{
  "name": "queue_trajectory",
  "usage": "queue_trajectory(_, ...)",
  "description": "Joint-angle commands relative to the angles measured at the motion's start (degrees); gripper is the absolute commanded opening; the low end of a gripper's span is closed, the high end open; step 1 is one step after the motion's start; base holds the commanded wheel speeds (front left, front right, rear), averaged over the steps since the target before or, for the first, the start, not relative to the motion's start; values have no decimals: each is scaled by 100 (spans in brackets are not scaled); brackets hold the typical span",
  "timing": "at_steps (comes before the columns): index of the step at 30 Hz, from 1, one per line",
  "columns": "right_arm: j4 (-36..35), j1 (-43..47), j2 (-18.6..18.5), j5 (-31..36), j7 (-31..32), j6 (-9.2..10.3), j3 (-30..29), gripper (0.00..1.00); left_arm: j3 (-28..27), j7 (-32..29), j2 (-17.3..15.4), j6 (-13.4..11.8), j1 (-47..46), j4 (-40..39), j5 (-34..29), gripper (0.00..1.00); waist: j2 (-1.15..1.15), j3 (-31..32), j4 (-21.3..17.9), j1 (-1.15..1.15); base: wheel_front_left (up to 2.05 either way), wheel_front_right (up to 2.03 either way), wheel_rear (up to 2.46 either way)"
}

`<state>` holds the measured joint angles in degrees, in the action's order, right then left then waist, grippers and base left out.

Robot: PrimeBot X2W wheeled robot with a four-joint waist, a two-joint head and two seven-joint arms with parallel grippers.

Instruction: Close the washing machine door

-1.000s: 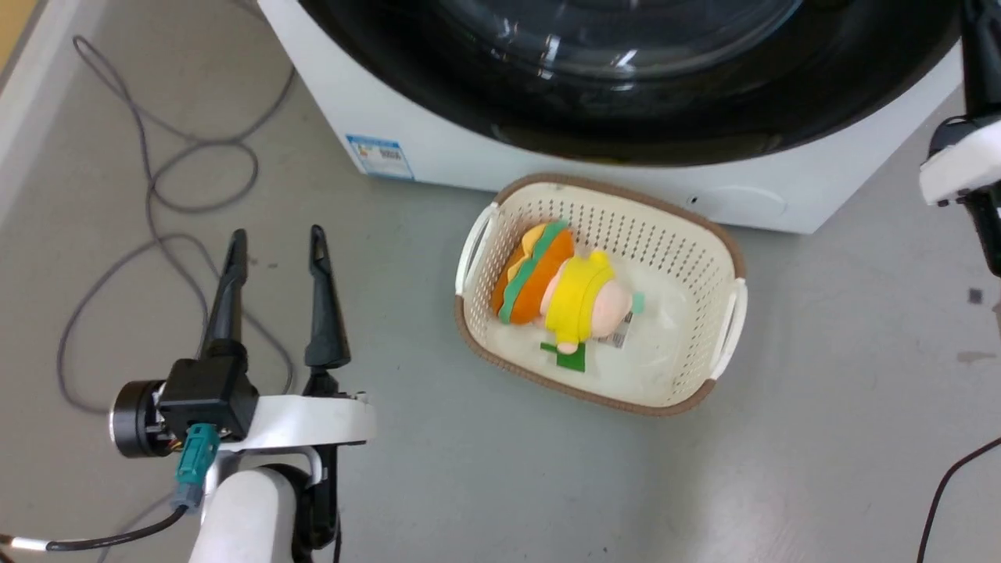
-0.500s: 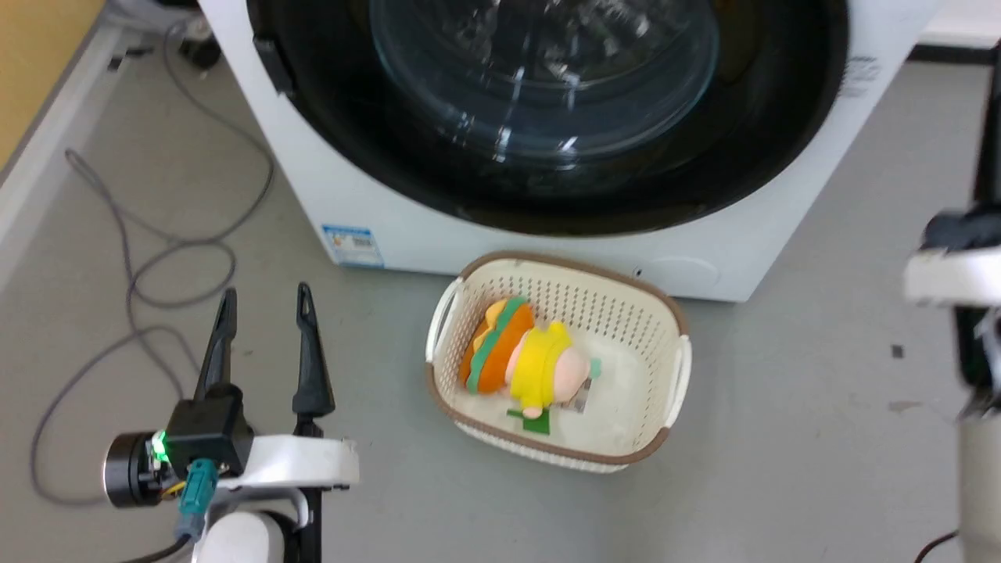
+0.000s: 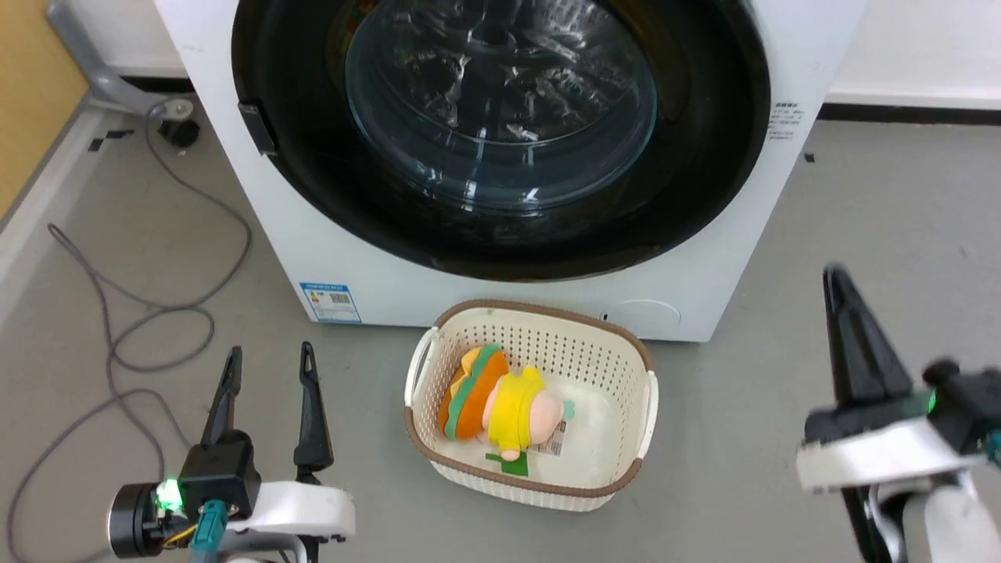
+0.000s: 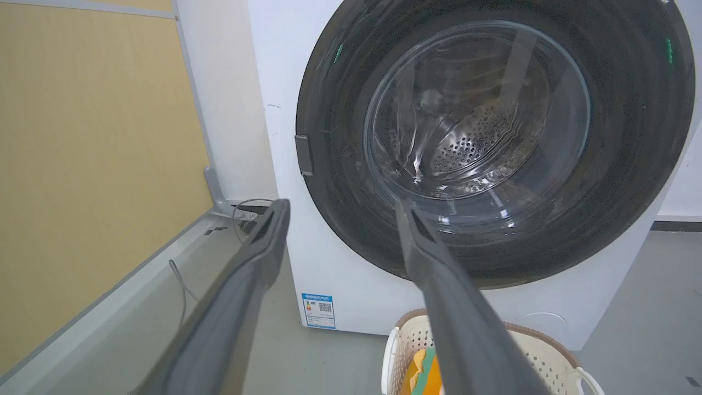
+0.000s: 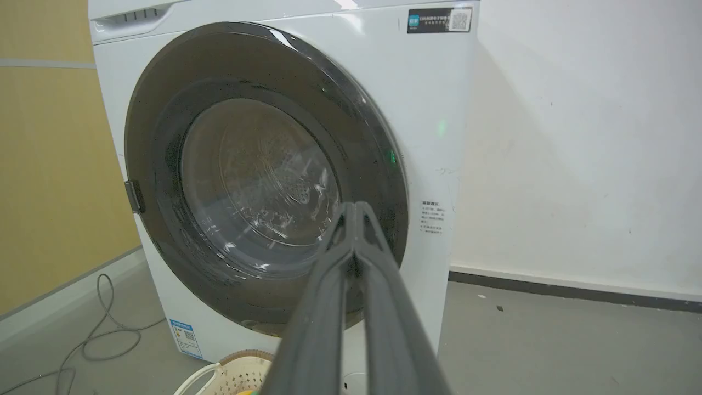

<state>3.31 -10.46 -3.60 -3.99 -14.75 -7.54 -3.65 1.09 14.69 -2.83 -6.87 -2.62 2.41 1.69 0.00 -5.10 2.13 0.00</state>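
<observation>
The white washing machine [image 3: 391, 281] stands before me, its round black-rimmed door [image 3: 704, 156] lying flat against its front with the clear glass bowl in the centre. My left gripper [image 3: 269, 353] hovers over the floor at the lower left, open and empty, well short of the machine. My right gripper [image 3: 835, 274] is at the lower right, shut with nothing in it, also clear of the machine. In the left wrist view the open left gripper [image 4: 341, 206] points at the door [image 4: 630, 164]. In the right wrist view the shut right gripper [image 5: 354, 207] points at the door [image 5: 164, 109].
A cream perforated basket [image 3: 539, 313] holding a plush toy [image 3: 493, 399] sits on the floor just in front of the machine, between my grippers. Grey cables [image 3: 156, 328] loop over the floor at left, near a yellow wall panel [image 4: 82, 137]. A white wall [image 5: 576, 137] stands right of the machine.
The head camera has risen, so more of the machine's front and door shows. My right gripper, high at the right edge before, now sits low at the right with fingers pointing up.
</observation>
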Motion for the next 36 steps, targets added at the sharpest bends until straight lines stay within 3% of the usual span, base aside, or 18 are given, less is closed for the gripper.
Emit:
queue_trajectory(1,64,225,45,-133,-25,5,-53,0,2,30,-8,34,113,-3,-18,100,0,51,-3,0,0,0,0)
queue_trajectory(2,90,340,57,-191,-25,5,-46,11,13,30,-8,38,146,-9,-23,100,0,68,-1,0,0,0,0)
queue_trajectory(3,127,447,63,-202,-25,5,-13,41,21,30,-8,38,176,-8,-36,100,0,82,-3,0,0,0,0)
queue_trajectory(4,167,535,66,-262,-25,5,19,97,22,30,-8,43,201,1,-35,100,0,92,-8,0,0,0,0)
queue_trajectory(5,182,606,68,-368,-25,5,42,100,23,30,-8,49,221,7,-28,100,0,100,-14,0,0,0,0)
queue_trajectory(17,184,912,71,-362,-25,5,209,100,53,30,-6,182,305,66,87,100,0,129,-1,0,0,0,0)
queue_trajectory(18,192,825,45,-393,4,1,207,0,48,-5,1,185,239,58,101,0,0,129,-5,0,0,0,0)
queue_trajectory(36,126,847,48,-297,189,2,229,0,25,-190,0,248,242,21,67,0,0,179,-32,0,0,0,0)
